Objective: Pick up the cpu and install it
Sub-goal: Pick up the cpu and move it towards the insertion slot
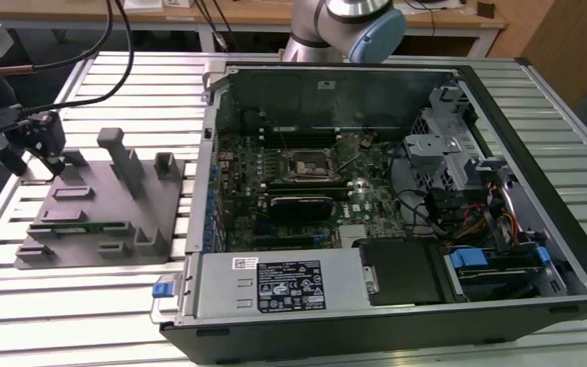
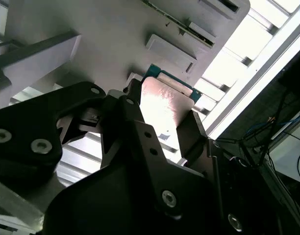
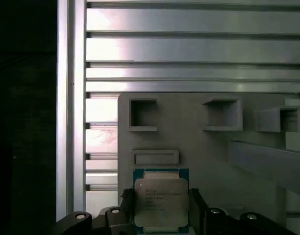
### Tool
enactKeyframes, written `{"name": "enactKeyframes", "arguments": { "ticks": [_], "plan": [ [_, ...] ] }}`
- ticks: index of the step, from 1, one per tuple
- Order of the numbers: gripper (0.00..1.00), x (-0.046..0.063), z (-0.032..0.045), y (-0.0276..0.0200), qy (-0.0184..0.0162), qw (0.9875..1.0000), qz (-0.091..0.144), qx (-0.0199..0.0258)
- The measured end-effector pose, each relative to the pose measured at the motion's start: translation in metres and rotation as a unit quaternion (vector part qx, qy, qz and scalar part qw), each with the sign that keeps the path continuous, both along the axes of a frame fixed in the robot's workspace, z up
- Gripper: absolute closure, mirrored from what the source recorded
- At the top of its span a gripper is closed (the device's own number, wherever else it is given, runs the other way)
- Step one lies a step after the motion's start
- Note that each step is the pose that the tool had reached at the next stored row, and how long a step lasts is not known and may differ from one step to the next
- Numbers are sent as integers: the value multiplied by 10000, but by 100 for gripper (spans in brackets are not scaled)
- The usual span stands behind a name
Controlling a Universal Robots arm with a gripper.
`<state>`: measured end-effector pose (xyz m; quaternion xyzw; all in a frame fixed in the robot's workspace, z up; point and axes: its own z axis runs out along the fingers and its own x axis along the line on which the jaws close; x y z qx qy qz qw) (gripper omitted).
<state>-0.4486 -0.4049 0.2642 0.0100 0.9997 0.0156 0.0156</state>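
Your fingers (image 3: pixel 196 208) pinch the cpu (image 3: pixel 161 200) by two opp. sides, at the grey tray (image 3: pixel 189 142) on the slatted surface (image 3: pixel 189 49).

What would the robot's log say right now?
gripper: shut on cpu | where: over grey tray | cpu: not installed

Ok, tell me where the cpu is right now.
In the first wrist view the cpu sits at the edge of the grey tray, right at the gripper, which is at the exterior view's left, apart from the open computer case.
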Motion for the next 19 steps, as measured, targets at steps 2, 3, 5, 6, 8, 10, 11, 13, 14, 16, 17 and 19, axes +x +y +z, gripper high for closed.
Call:
{"name": "enactKeyframes", "arguments": {
  "ticks": [2,3,5,6,8,10,11,13,14,16,17,19],
  "plan": [
    [47,0,17,0,0,10000,0,0],
    [47,0,25,0,0,10000,0,0],
    [47,0,41,0,0,10000,0,0],
    [47,0,49,0,0,10000,0,0],
    [47,0,66,0,0,10000,0,0],
    [47,0,82,0,0,10000,0,0],
    [47,0,90,0,-1,10000,0,0],
    [47,0,107,0,0,10000,0,0],
    [47,0,116,0,0,10000,0,0],
    [47,0,132,0,0,10000,0,0],
    [47,0,140,0,0,10000,0,0],
    [47,0,157,0,0,10000,0,0]
  ]
}}
